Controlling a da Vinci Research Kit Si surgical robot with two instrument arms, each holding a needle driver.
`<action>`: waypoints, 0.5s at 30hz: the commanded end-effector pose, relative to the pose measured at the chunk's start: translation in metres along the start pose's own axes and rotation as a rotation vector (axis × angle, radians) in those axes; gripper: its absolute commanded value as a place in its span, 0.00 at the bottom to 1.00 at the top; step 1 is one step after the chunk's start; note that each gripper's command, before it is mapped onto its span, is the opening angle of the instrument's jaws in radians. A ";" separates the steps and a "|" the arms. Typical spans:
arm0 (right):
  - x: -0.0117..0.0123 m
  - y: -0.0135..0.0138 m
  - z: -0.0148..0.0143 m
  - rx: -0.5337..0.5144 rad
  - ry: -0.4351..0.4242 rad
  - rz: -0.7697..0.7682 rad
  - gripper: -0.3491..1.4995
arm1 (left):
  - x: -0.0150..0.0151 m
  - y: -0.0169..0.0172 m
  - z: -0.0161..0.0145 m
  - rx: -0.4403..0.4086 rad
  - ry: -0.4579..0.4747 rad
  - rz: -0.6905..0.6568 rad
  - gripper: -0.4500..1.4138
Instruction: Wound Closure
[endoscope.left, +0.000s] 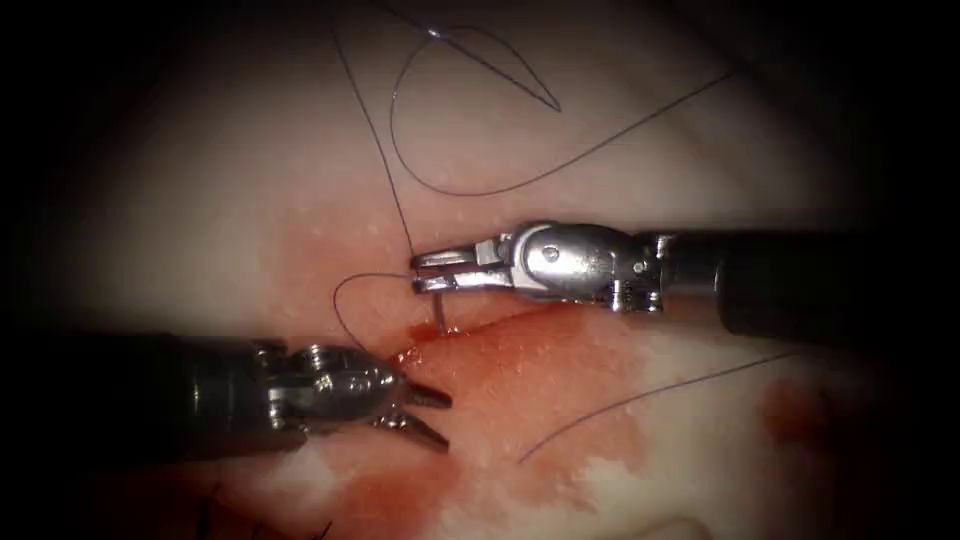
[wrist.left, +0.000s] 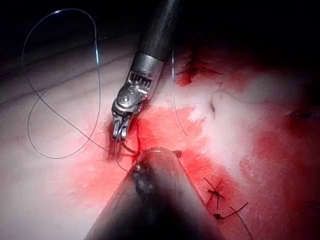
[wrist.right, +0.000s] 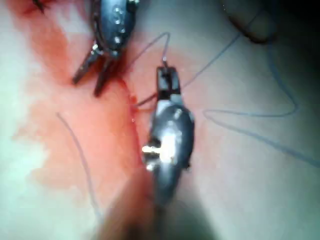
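The right tool (endoscope.left: 432, 271) comes in from the right side and its fingers are pressed together on the needle (endoscope.left: 441, 314). It holds the needle near one end. The rest of the needle hangs down from the fingers and its lower end goes into the tissue (endoscope.left: 250, 180) right at the upper edge of the cut (endoscope.left: 470, 330). How far it goes in is hard to tell. The left tool (endoscope.left: 428, 413) comes in from the left side, just below the cut. Its fingers are spread apart and they hold nothing. Their tips point to the right and slightly down, away from the cut, and hover near it, a little below the needle. The cut runs as a slanted line across the middle of the tissue, and red fluid (endoscope.left: 530, 390) is spread along it and below it. The thread (endoscope.left: 470, 185) is thin and dark. One bit makes a small loop from the right tool's fingers out to the left and back down to the cut. Another bit runs up from those fingers toward the top edge of the tissue, where the thread makes a big round loop. One more bit of thread lies across the red fluid to the right of the cut. In the left wrist view, some short cut ends of thread (wrist.left: 217, 192) stick up from the red tissue.
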 end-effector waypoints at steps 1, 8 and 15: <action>-0.0002 0.0003 0.0008 0.001 -0.001 0.005 0.00 | 0.0001 0.0000 0.0010 -0.001 -0.001 0.001 0.41; -0.0002 0.0006 0.0010 -0.001 -0.001 0.053 0.00 | 0.0007 0.0011 0.0016 -0.008 -0.002 0.011 0.40; -0.0002 0.0005 0.0009 0.006 -0.019 0.141 0.00 | 0.0001 0.0014 0.0022 -0.016 -0.005 0.016 0.39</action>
